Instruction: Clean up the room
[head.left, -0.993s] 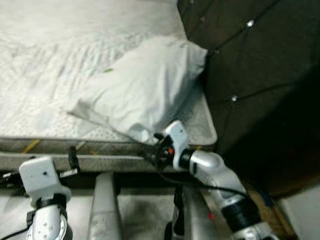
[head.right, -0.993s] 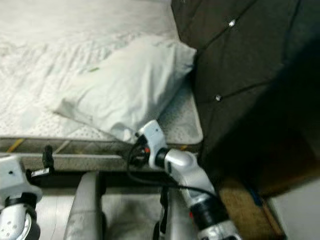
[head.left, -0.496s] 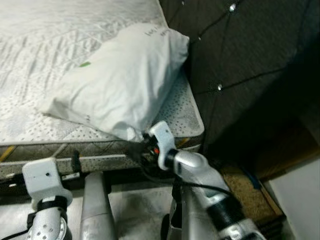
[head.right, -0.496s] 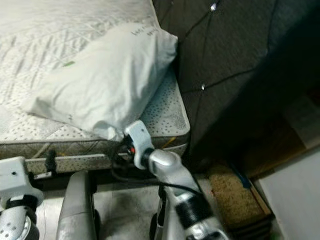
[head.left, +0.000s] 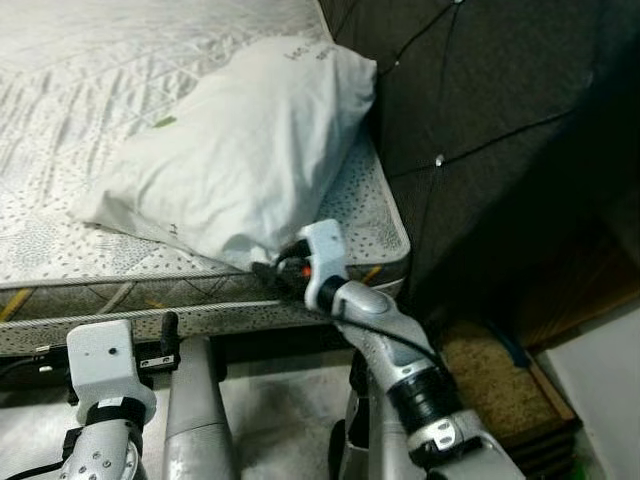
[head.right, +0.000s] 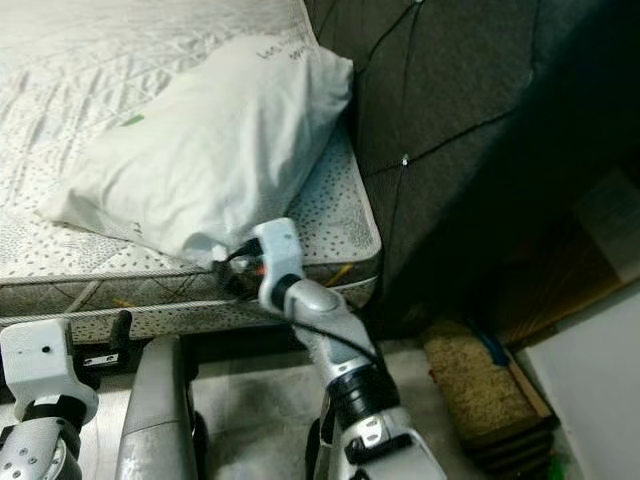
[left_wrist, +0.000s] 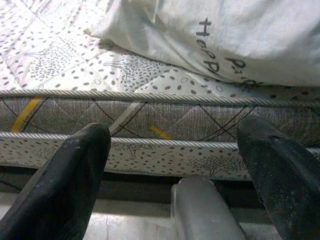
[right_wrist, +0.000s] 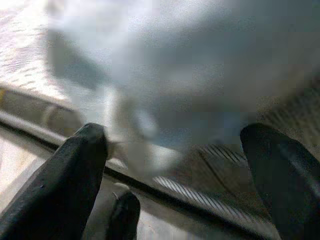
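Right gripper (head.left: 268, 270) now nearer pillow (head.left: 240, 150)

Both my arms are forward, fingers spread.
My silver right arm reaches out, its black two-fingered gripper (right_wrist: 170, 165) parted; my left black two-fingered gripper (left_wrist: 175, 165) hangs low, parted wide.

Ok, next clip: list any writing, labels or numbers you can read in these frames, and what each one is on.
"Happ": dark handwritten-style lettering on the white pillow, in the left wrist view; the letters after it blur and run into a fold, so the rest cannot be read.
Dark print near the pillow's top corner in the head views: too small to read.
Small green tag on the pillow: no legible text.
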